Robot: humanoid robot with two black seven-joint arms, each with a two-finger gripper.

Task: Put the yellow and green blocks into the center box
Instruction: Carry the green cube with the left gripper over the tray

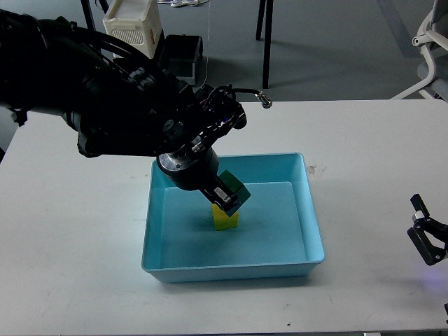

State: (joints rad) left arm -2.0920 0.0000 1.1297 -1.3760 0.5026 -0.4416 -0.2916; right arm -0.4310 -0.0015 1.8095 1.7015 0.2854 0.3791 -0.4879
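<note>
Head view. The left arm reaches from the left over the white table (pixel 70 231); its tool (pixel 227 196) is clamped on the green block (pixel 236 187), held tilted with one corner pointing down, inside the light-blue center box (pixel 231 267). Directly beneath, touching or just under it, the yellow block (pixel 225 218) stands upright on the box floor near its middle. Both are cubes, with no evident long axis. At far right, the right tool (pixel 425 234) hovers with fingers apart, holding nothing.
</note>
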